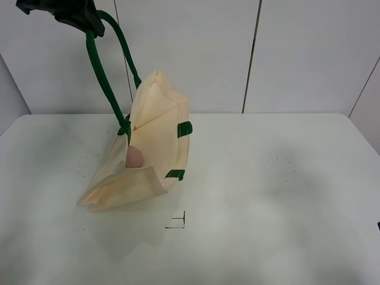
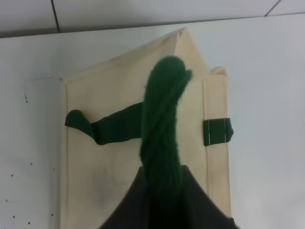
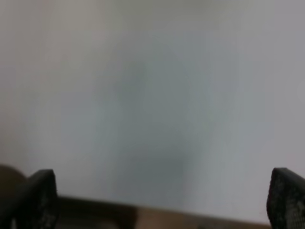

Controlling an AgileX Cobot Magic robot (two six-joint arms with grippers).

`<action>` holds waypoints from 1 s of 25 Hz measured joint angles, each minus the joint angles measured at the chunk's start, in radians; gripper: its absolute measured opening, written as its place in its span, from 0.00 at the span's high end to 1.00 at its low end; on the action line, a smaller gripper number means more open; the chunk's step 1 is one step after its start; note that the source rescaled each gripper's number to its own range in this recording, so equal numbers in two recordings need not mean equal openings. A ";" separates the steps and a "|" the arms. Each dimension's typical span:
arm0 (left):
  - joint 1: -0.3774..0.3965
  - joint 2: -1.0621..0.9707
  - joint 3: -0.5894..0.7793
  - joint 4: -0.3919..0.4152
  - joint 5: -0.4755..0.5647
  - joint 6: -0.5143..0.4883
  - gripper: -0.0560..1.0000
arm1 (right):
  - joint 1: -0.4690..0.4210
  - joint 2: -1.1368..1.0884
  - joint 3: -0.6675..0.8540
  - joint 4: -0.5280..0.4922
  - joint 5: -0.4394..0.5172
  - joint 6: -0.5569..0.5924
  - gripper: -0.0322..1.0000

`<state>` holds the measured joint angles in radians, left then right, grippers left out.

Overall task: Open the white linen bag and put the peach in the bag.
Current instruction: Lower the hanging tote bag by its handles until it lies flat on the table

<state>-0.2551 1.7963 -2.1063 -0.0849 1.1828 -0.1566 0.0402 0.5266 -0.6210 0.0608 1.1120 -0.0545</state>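
Note:
The white linen bag (image 1: 148, 148) hangs half-lifted on the left of the table, its lower end resting on the surface and its mouth gaping. The peach (image 1: 135, 157) sits inside the mouth, partly hidden by fabric. My left gripper (image 1: 74, 15) is high at the top left, shut on a green strap handle (image 1: 101, 71). The left wrist view shows the twisted handle (image 2: 162, 129) running from the jaws down to the bag (image 2: 114, 191). My right gripper (image 3: 162, 200) is open; its fingertips (image 3: 40, 195) frame a blurred white surface. It is almost out of the exterior view.
The white table (image 1: 279, 190) spreads to the right and front of the bag. A small black corner mark (image 1: 178, 221) lies in front of the bag. A white panelled wall (image 1: 237, 53) stands behind the table.

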 joint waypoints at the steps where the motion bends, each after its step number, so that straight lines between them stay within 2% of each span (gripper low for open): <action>1: 0.000 0.000 0.000 0.000 0.000 0.000 0.95 | 0.000 -0.078 0.032 0.000 -0.019 -0.002 0.03; 4: 0.000 0.000 0.000 0.000 0.000 0.000 0.95 | 0.000 -0.273 0.107 0.000 -0.054 -0.002 0.03; 10: 0.000 0.000 0.000 0.000 0.000 0.000 0.95 | 0.000 -0.516 0.127 0.000 -0.080 -0.002 0.03; 17: 0.000 0.000 0.013 0.000 0.000 0.000 0.95 | 0.002 -0.530 0.127 0.000 -0.081 -0.002 0.03; 21: 0.000 0.026 0.083 -0.015 -0.006 0.000 0.95 | 0.002 -0.530 0.127 0.000 -0.081 -0.002 0.03; 25: 0.000 0.116 0.183 -0.063 -0.073 0.000 0.95 | 0.002 -0.530 0.127 0.004 -0.081 -0.002 0.03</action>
<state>-0.2551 1.9121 -1.9234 -0.1478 1.1101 -0.1566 0.0426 -0.0038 -0.4944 0.0643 1.0311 -0.0567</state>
